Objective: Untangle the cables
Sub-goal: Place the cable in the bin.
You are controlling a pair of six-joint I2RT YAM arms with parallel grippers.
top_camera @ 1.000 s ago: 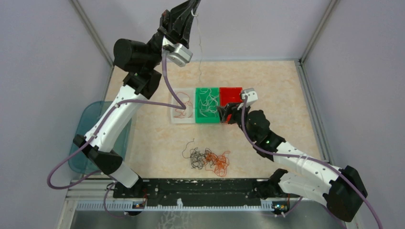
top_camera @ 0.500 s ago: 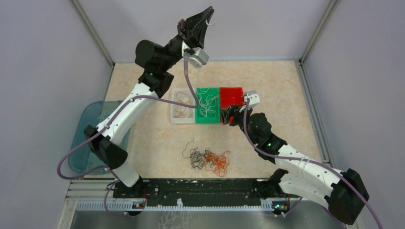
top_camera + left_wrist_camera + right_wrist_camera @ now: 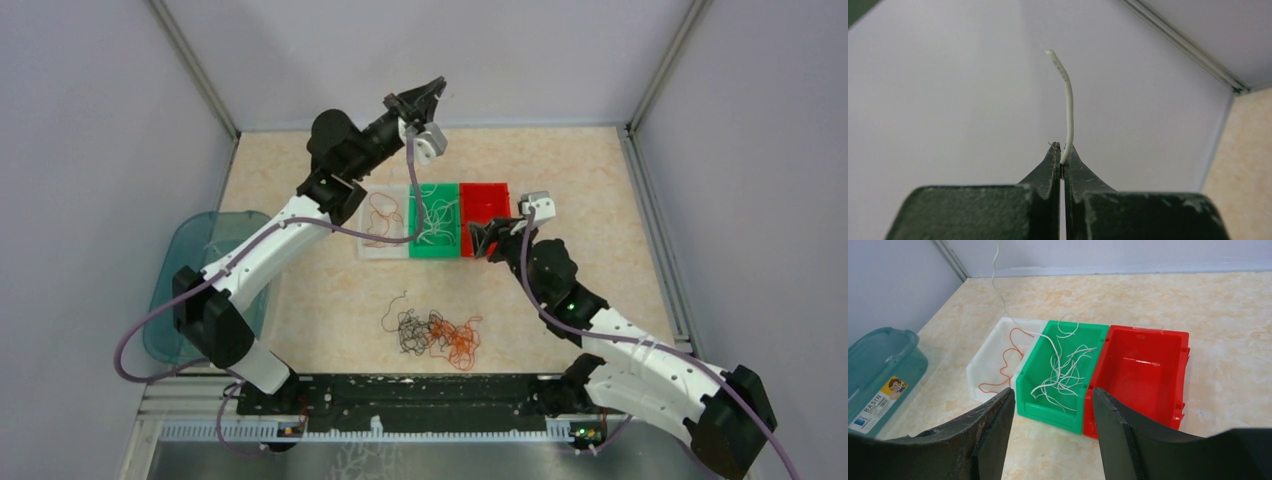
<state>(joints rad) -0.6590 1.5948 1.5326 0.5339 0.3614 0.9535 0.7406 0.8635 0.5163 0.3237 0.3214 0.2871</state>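
Observation:
My left gripper [image 3: 437, 88] is raised above the back of the table, shut on a thin white cable [image 3: 1068, 105] whose end sticks out past the fingertips. The strand [image 3: 997, 280] hangs down into the green bin [image 3: 434, 254], which holds several white cables [image 3: 1063, 372]. A tangle of black and orange cables [image 3: 435, 335] lies on the table in front. My right gripper [image 3: 482, 238] is open and empty, raised above the table at the red bin, near the green bin [image 3: 1048, 416].
A white bin [image 3: 383, 253] left of the green one holds an orange cable [image 3: 1007, 360]. The red bin [image 3: 484, 203] is empty. A teal basin [image 3: 200, 260] sits off the table's left edge. Grey walls enclose the table.
My left arm has come down and swung right and forward with the white cable, so the strand now droops into the green bin. My right gripper has shifted slightly right.

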